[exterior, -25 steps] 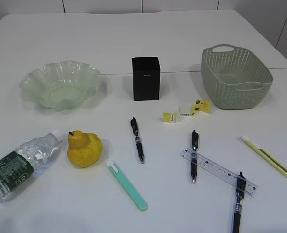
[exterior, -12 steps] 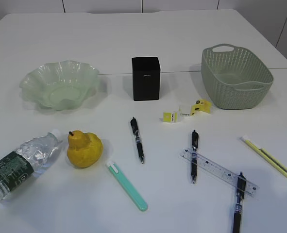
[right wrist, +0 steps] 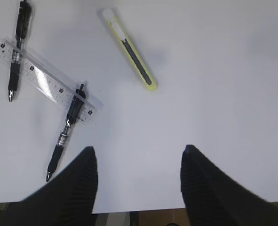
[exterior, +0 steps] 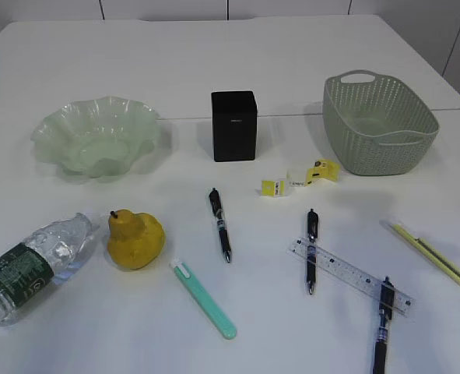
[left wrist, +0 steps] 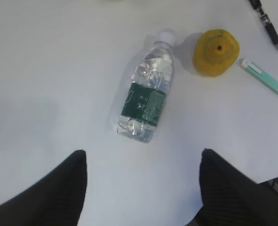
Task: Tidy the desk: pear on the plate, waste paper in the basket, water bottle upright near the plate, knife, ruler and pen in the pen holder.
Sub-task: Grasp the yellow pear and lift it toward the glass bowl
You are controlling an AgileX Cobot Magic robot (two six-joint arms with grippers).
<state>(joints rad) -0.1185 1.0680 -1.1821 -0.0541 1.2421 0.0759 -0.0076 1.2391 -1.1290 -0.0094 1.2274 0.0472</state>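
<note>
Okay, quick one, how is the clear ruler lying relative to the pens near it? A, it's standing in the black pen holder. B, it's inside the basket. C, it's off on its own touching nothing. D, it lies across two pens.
D: the ruler lies flat on the table, crossing one pen at its left end and a second pen near its right end.
</note>
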